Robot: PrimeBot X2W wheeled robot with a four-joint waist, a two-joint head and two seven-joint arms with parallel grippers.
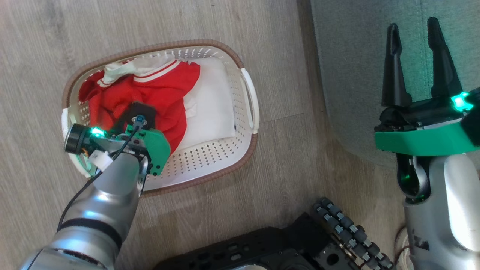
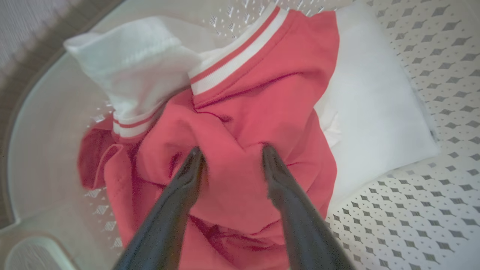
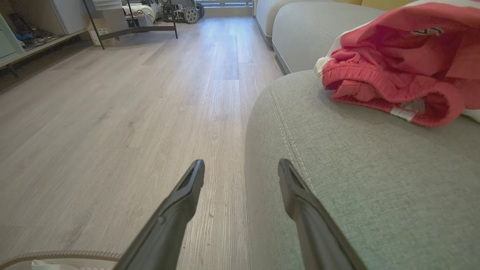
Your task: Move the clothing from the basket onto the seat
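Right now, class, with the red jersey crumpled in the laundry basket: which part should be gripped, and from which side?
Probably the raised fold in the middle of the red jersey, taken from straight above. The fabric bunches into a ridge there, and the open left pincer straddles it, a finger dug in on each side. The walls of the laundry basket would hinder a sideways approach.

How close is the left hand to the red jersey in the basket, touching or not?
Touching. In the left wrist view, both fingertips of the left hand press into the red jersey, fabric puckering around them.
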